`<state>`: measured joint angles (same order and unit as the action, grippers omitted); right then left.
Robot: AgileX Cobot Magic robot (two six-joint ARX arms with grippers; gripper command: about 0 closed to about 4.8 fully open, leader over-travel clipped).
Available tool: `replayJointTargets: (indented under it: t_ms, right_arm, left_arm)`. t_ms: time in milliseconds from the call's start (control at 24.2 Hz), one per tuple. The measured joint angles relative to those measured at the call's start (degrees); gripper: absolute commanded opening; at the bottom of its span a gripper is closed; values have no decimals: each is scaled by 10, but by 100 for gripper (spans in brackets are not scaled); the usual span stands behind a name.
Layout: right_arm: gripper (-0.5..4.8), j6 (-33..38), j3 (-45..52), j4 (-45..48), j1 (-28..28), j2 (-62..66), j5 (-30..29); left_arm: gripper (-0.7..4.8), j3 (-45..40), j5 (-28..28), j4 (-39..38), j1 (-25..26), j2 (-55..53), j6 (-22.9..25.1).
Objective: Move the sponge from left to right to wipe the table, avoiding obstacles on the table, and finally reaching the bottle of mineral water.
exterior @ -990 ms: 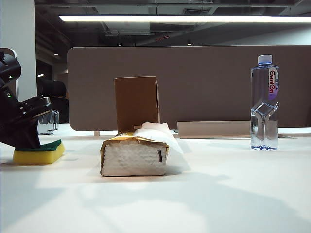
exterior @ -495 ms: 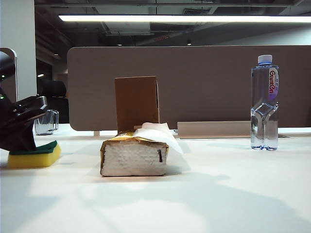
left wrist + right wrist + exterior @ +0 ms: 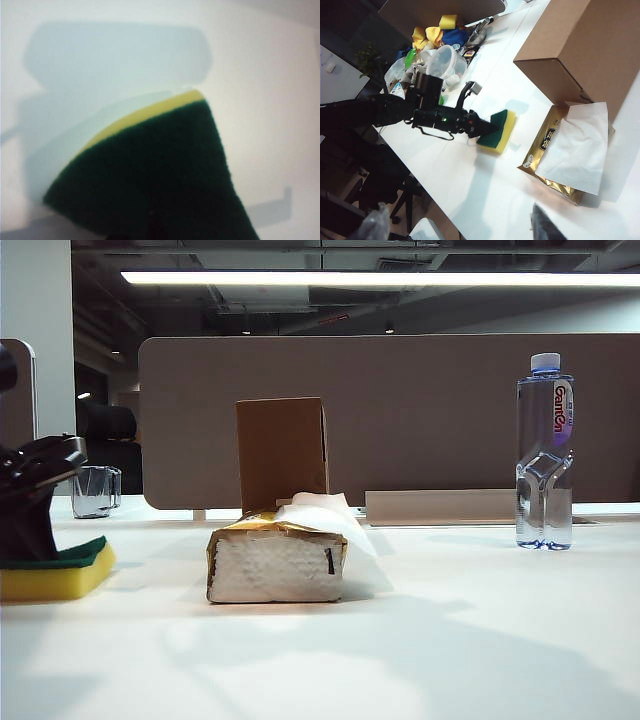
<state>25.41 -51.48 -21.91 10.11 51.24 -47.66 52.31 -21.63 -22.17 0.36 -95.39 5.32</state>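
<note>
Closest to the outside camera, nothing but bare white worktop is being shown. A little further back, at the far left edge of that view, the sponge is lying flat with its yellow side down and its green side up. It is being pressed from above by the left end effector, which is squeezed shut on the green top.

In the middle, the gold tissue pack is standing in the way, with a white tissue sticking out of its top. Just behind it, the brown cardboard box is standing upright. Far off on the right, the bottle of mineral water is waiting, well apart from the sponge. A glass mug is sitting at the back left.

The wiping looks to be only at its start, since the sponge is at the left end. Next, the sponge probably has to be slid to the right and steered around the tissue pack and the box, without bumping them.

The left wrist view is filled by the dark green face of the sponge and its thin yellow edge, so the obstacles are not being shown there. The right wrist view is looking down from above, so the gap between sponge, pack and box is being shown clearly. The right end effector is barely being seen, only two blurred fingertips at the picture's bottom edge; its jaws are being held wide, with nothing in them.
</note>
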Motion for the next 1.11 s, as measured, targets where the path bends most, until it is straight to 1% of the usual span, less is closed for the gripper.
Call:
replayJointTargets:
  t_ms: [124, 330, 454, 825, 948, 1113]
  right_arm:
    - [364, 0, 0, 0, 0, 0, 0]
    - [364, 0, 0, 0, 0, 0, 0]
    - [364, 0, 0, 0, 0, 0, -1]
    - [364, 0, 0, 0, 0, 0, -11]
    - [364, 0, 0, 0, 0, 0, -12]
    - [364, 0, 0, 0, 0, 0, -12]
  left_arm:
    - [-6, -11, 0, -10, 0, 14, 0]
    - [-6, -68, 0, -14, -1, 66, 0]
    - [-6, -82, -1, -14, -1, 80, -2]
    - [-6, -123, -3, -10, -6, 118, -44]
    - [-6, -155, 8, -5, -30, 155, -65]
    - [-5, -176, 14, -6, -48, 180, -79]
